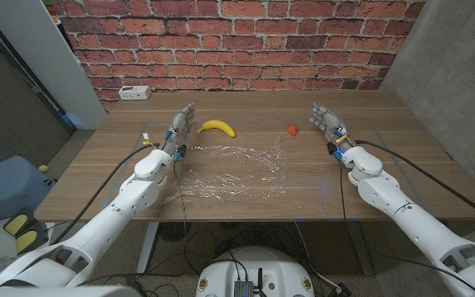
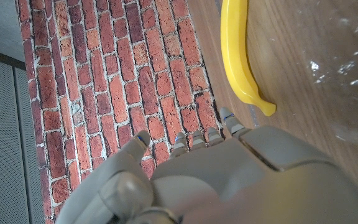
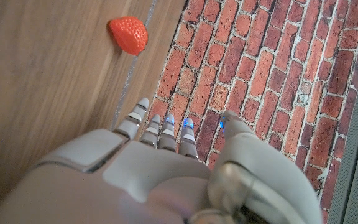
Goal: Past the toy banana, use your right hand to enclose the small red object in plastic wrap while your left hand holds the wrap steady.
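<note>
red obj: small red strawberry-like toy (image 1: pixel 293 129) lay on the table (image 1: pixel 402 177), off the wrap, just past the wrap's far R corner; also seen in R wrist cam (image 3: pixel 129 35).
wrap: clear plastic wrap (image 1: pixel 236 169) spread flat & crinkled mid-table, red obj not on it yet.
banana: toy banana (image 1: pixel 217 126) lay just beyond the wrap's far L edge, long axis roughly along that edge; well apart from red obj, bare table between them. L wrist cam showed it too (image 2: pixel 238 56).
key relation: I read red obj as lying just to the L of R hand, on the wrap side, and a bit ahead of its fingertips; R hand clearly nearer than L. Red obj too round to call a long axis.
R hand: right hand (image 1: pixel 326 124) stood on edge by the wrap's R side, fingers straight & apart, released, held nothing, not touching red obj (image 3: pixel 166 168).
L hand: left hand (image 1: pixel 181 128) stood on edge at the wrap's L far corner, just beside banana, fingers extended, empty (image 2: pixel 229 180); couldn't tell if it touched the wrap.
next (my guess): R hand would need red obj moved onto the wrap first; L would need to pin the wrap's near-L edge.
</note>
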